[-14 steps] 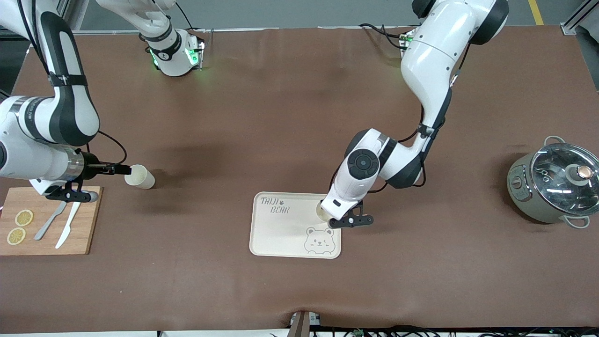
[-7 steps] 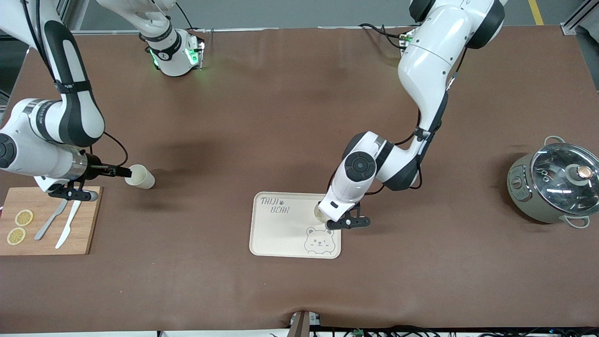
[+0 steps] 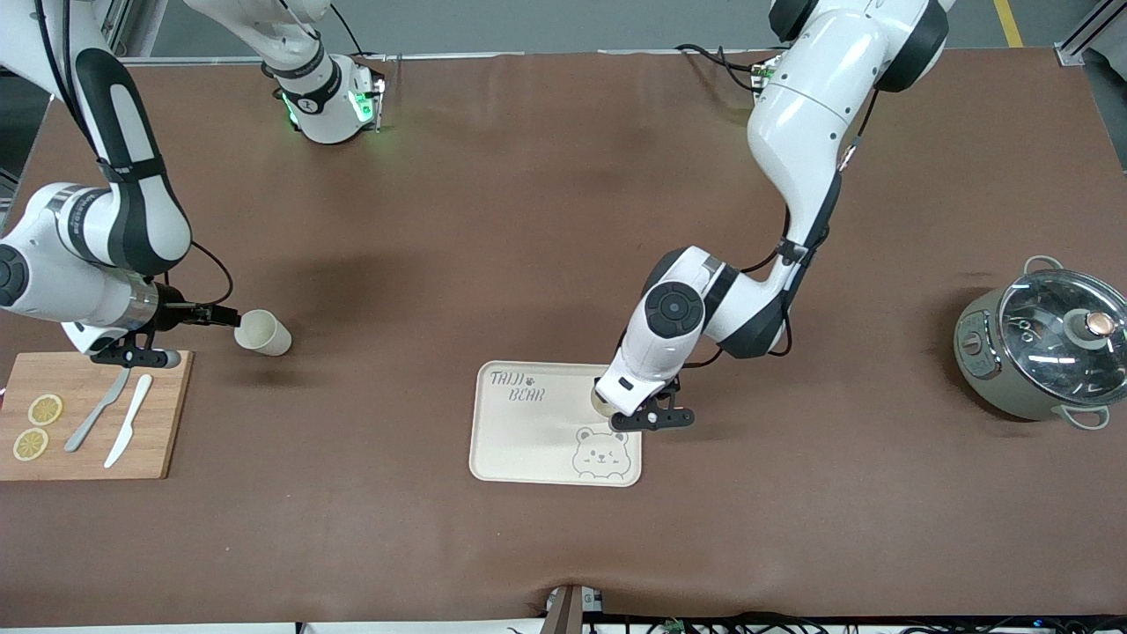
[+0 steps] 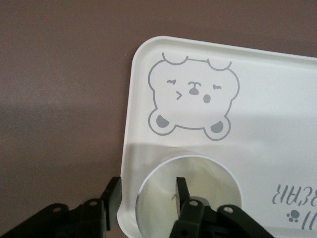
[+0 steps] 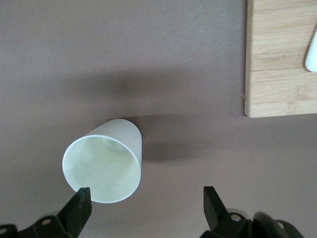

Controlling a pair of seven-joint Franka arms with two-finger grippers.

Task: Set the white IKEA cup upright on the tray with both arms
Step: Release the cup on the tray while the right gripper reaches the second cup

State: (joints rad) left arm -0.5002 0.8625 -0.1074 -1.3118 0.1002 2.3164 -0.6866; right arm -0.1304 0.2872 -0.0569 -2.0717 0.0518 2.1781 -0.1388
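One white cup [image 4: 198, 168] stands upright on the cream bear tray [image 3: 528, 440], at the tray's edge toward the left arm's end. My left gripper [image 4: 148, 191] is over it and open. One finger [image 4: 181, 187] is inside the cup and the other is outside, with the wall loose between them. A second white cup [image 3: 262, 334] stands on the bare table, toward the right arm's end. My right gripper [image 5: 146, 204] hangs open just above and beside this cup [image 5: 104, 166], touching nothing.
A wooden cutting board [image 3: 88, 423] with lemon slices, a knife and a spreader lies near the right arm. A grey pot with a glass lid [image 3: 1039, 343] stands toward the left arm's end. Brown table lies between the second cup and the tray.
My left gripper has opened off the wall of the cup on the tray. The right gripper has come down toward the second cup's rim, and that cup has stayed put.
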